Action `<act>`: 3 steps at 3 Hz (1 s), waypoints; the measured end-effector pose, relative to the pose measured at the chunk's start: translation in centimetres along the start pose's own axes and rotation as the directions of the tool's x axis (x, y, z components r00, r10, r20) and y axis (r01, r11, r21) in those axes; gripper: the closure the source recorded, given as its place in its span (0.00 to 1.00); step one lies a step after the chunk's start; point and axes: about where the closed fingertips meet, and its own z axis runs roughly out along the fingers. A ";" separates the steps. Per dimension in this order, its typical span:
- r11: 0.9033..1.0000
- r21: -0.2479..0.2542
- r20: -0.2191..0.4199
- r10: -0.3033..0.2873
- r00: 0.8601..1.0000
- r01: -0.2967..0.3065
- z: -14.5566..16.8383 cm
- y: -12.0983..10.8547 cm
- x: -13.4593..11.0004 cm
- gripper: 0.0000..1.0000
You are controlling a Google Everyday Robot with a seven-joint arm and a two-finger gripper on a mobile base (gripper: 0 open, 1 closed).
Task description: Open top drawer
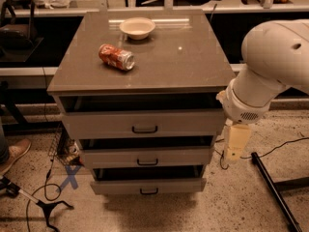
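The top drawer (106,124) is the widest of three grey drawers in a cabinet at the middle of the camera view. Its flat front stands a little out from the cabinet, with a dark gap above it. Its small dark bar handle (145,129) is at the centre of the front. My white arm (270,66) comes in from the right. My gripper (236,146) hangs pointing down just right of the cabinet, level with the middle drawer (111,157) and apart from the handle.
A red soda can (116,57) lies on its side and a white bowl (137,27) stands on the cabinet's top (183,66). The bottom drawer (116,185) is lowest. Cables and a blue tape cross (70,177) lie on the floor at left, and a black bar (273,192) at right.
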 end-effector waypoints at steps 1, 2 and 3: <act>1.000 0.003 0.002 -0.001 1.000 0.001 0.1 -0.1 0.0 0.00; 0.999 0.039 0.021 -0.015 1.000 0.015 2.1 -1.0 -0.2 0.00; 0.995 0.094 0.051 -0.047 0.998 0.042 4.9 -3.3 -1.1 0.00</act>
